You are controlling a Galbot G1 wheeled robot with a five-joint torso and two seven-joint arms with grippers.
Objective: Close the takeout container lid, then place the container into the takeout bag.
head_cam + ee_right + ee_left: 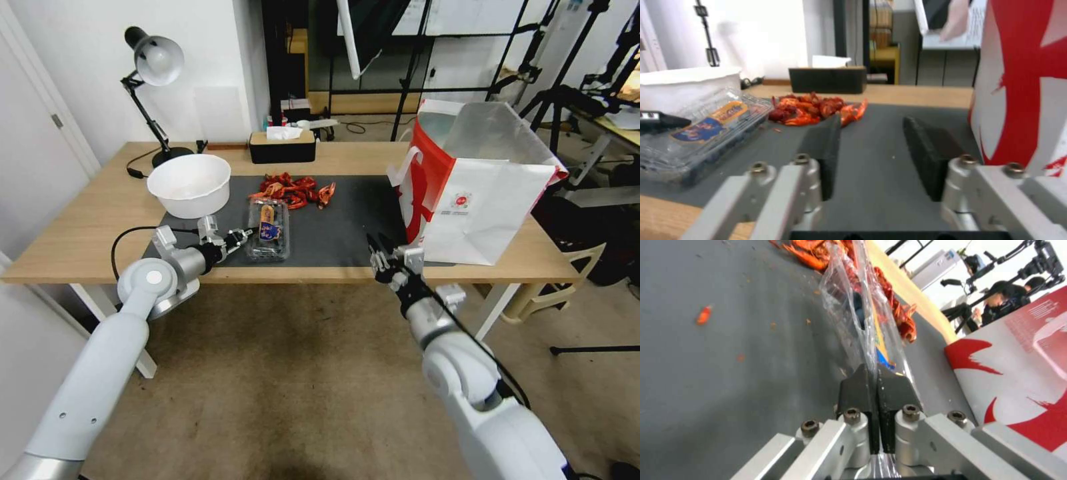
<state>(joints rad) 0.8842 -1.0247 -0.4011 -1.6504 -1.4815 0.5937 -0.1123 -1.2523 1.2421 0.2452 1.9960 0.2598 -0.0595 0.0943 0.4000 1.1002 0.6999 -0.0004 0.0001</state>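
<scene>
The left pincer (875, 373) is pinched shut on the clear rim of the takeout container (849, 300), which stretches toward twelve o'clock over the grey mat (729, 356). The takeout bag (1018, 373) stands at three o'clock.

- Table (87, 220): light wood, with a dark mat (347, 220) across its middle.
- Bowl (189, 184): large, white, round, at the mat's far left corner.
- Red crayfish pile (293, 189) at the mat's back edge.
- Black tissue box (282, 147) behind the mat, a white tissue sticking up.
- Desk lamp (155, 73) at the table's back left corner.
</scene>
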